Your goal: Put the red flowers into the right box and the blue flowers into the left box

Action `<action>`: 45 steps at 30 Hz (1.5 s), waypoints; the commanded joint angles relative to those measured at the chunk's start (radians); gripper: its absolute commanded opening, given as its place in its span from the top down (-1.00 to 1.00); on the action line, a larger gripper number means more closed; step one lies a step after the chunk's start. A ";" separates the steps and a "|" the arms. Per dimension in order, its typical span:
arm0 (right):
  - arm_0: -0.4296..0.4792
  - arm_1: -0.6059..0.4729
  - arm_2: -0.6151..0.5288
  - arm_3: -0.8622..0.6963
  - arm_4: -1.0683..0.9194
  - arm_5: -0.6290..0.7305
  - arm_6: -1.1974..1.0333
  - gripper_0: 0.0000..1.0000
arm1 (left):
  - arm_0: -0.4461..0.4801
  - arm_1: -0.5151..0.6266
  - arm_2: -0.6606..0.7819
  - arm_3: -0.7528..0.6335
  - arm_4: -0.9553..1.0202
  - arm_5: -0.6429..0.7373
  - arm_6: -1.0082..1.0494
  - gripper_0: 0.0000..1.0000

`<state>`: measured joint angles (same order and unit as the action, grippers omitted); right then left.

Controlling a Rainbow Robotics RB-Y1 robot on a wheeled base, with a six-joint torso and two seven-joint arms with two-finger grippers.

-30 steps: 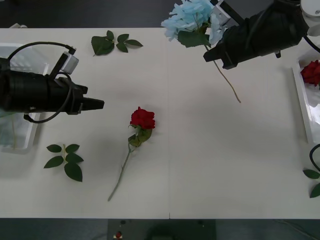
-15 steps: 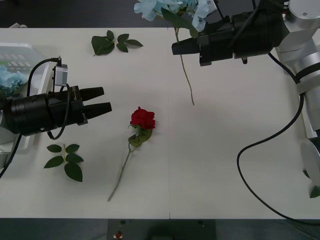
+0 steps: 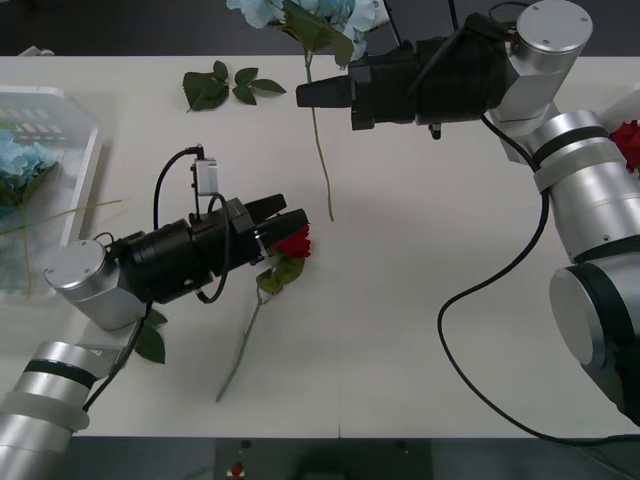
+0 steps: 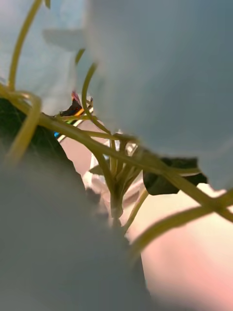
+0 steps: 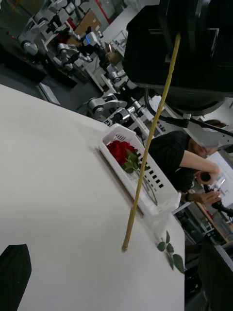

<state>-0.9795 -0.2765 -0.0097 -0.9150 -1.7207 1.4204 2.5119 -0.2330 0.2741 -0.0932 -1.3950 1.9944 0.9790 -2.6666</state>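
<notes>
A red flower (image 3: 291, 243) lies mid-table, its stem (image 3: 243, 345) running toward the front edge. My left gripper (image 3: 283, 213) is open, its black fingers just above and left of the rose head. My right gripper (image 3: 302, 97) is shut on a blue flower (image 3: 290, 14) held aloft at the far edge, with the stem (image 3: 322, 160) hanging down over the table. Another blue flower (image 3: 18, 165) lies in the left box (image 3: 92, 165). The right box (image 5: 145, 192) holds a red flower (image 5: 119, 150), also seen as a red flower (image 3: 627, 140) at the right edge. Blue petals (image 4: 160, 63) crowd the right wrist view.
A loose leaf sprig (image 3: 225, 87) lies near the far edge. Another sprig (image 3: 150, 342) is partly hidden under my left arm. A third sprig (image 5: 170, 252) lies beside the right box. My right arm's cable (image 3: 480, 300) loops over the table's right half.
My right gripper carried the blue flower leftward along the far edge. My left gripper stayed open and moved right from the left box to the rose head.
</notes>
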 commanded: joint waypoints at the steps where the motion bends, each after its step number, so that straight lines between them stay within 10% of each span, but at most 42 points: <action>1: -0.067 0.036 -0.024 0.027 -0.008 -0.001 0.025 1.00 | -0.008 -0.029 -0.017 -0.021 0.015 -0.040 -0.039 -1.00; 14: -0.087 0.072 -0.026 0.050 -0.014 -0.057 0.011 1.00 | -0.084 -0.058 -0.105 -0.021 0.057 -0.220 -0.039 -1.00; 17: -0.087 0.072 -0.021 0.050 -0.020 -0.063 0.005 1.00 | -0.104 -0.058 -0.105 -0.021 0.057 -0.237 -0.039 -0.67; 22: -0.087 0.072 -0.018 0.050 -0.027 -0.066 0.001 1.00 | -0.121 -0.047 -0.105 -0.021 0.057 -0.255 -0.039 0.95; 35: -0.085 0.069 -0.007 0.050 -0.030 -0.081 0.001 1.00 | -0.123 -0.029 -0.102 -0.021 0.080 -0.256 -0.039 1.00; 40: -0.087 0.059 0.002 0.050 -0.030 -0.084 0.010 -0.10 | -0.123 -0.016 -0.100 -0.021 0.090 -0.256 -0.039 1.00; 45: -0.087 0.045 0.001 0.050 -0.030 -0.098 0.028 -0.35 | -0.123 0.030 -0.082 -0.021 0.096 -0.238 -0.039 1.00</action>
<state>-1.0262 -0.2164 -0.0186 -0.8479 -1.7468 1.3333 2.5119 -0.3370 0.2577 -0.2026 -1.3947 2.0809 0.7288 -2.6666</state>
